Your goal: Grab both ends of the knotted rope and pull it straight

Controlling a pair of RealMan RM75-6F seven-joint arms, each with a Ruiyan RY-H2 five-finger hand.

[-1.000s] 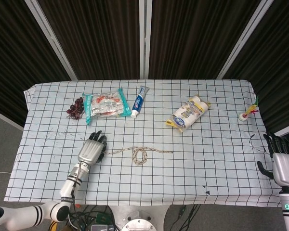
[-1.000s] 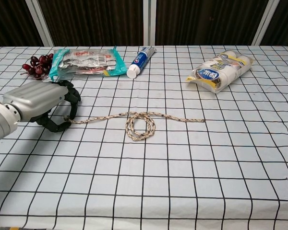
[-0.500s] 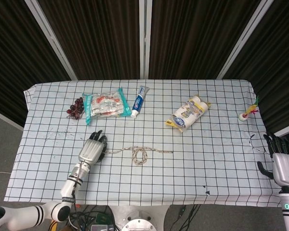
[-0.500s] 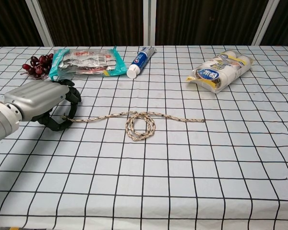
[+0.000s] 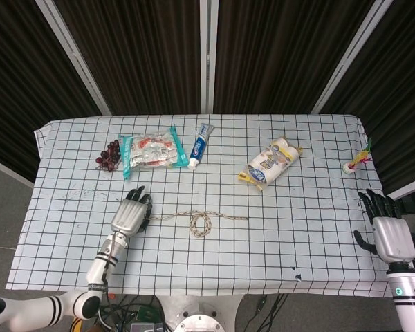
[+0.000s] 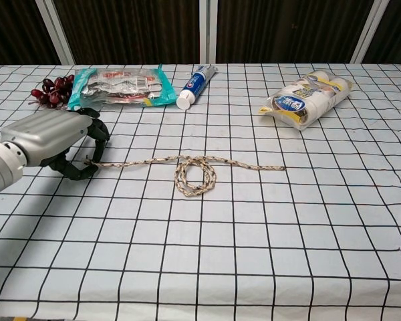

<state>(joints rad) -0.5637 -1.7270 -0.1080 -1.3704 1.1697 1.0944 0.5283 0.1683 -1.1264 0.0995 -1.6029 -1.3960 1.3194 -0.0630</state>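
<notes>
Holding the rope (image 6: 187,168) still with left robot hand (image 6: 53,140) pinching its left end, right robot hand (image 5: 385,232) spread wide, nearing worktop (image 5: 311,235), knot remaining.

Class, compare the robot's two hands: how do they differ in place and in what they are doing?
The left hand sits on the table with fingers curled at the rope's left end; the right hand hovers at the table's right edge, far from the rope. The left grips; the right holds nothing, fingers apart. Both are grey with dark fingers.
</notes>
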